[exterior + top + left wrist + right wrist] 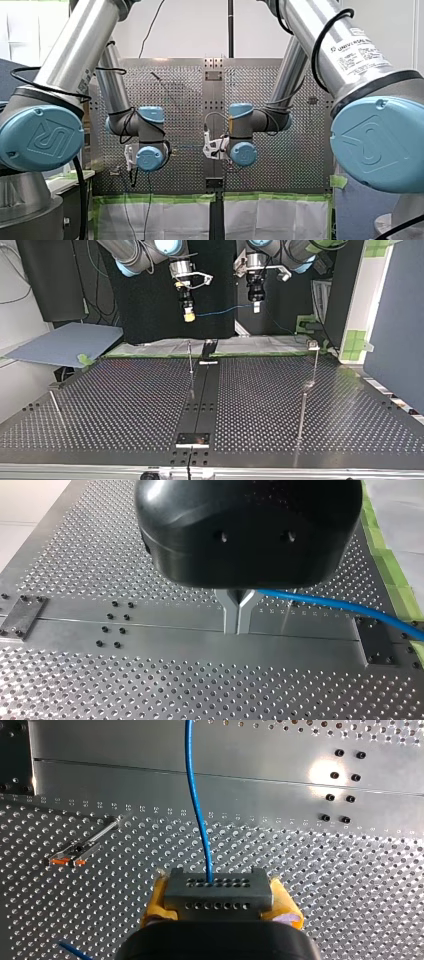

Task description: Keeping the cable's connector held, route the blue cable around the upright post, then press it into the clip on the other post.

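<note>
As the front view has it, blue cable [189, 146]: thin pale line, long axis level, meeting the centre strip [214, 100] from that view's left.
Top view, blue cable [222, 311]: taut thread high over the centre strip [204, 390], nearly level between both grippers, then sloping down beyond my left one.
Top view, right gripper [188, 316]: yellow pads, just left of the centre strip's line.
Top view, left gripper [256, 307]: right of the centre strip's line.
Top view, upright post [190, 360]: just left of the centre strip; the clip [313, 345] tops another post well right of it.
Left wrist view, left gripper [237, 629]: metal fingers pressed together over the centre strip, pinching the blue cable [340, 602], which trails off along it.
Right wrist view, connector [217, 887]: grey block, two rows of holes, long axis parallel to the centre strip.
Right wrist view, right gripper [220, 899]: yellow pads clamped on the connector's ends; the blue cable [197, 810] leaves its upper row pointing straight ahead, crossing the centre strip.
</note>
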`<state>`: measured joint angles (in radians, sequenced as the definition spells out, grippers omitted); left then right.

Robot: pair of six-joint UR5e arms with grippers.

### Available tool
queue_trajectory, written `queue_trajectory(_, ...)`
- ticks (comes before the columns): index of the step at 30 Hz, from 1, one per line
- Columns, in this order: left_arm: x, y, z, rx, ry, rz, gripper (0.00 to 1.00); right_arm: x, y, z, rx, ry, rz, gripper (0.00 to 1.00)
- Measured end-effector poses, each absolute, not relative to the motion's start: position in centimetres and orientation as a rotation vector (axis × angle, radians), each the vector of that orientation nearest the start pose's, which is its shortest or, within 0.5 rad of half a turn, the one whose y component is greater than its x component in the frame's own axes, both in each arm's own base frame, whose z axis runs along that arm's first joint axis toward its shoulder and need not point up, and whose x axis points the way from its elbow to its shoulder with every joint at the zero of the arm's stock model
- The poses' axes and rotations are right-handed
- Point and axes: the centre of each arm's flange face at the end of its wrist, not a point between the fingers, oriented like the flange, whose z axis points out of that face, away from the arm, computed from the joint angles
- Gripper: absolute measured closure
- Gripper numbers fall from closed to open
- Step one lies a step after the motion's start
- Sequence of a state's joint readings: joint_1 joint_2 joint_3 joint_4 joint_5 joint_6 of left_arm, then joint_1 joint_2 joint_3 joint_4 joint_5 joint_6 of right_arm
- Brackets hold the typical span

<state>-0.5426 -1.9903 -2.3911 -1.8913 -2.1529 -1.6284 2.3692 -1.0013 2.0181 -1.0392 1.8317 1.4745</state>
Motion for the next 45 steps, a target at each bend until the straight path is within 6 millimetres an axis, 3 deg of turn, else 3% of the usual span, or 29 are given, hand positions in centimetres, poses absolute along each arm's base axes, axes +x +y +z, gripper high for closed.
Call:
queue_trajectory(22,28.8,-26.6,7.8,-0.069,1.571,-0.011,1.0,45.6,-29.6,8.8,1.593,-0.812,1.536,1.0)
queue_trajectory(32,27.3,-25.8,4.3,0.069,1.705,0.118,1.0,43.7,-29.4,4.5,1.676,-0.885,1.357,1.0)
queue_trajectory(36,27.1,-25.6,4.0,0.11,1.723,0.154,1.0,42.8,-28.9,2.4,1.728,-0.911,1.275,1.0)
queue_trajectory(45,27.0,-25.6,3.9,0.13,1.727,0.171,1.0,42.2,-28.4,1.5,1.777,-0.922,1.219,1.0)
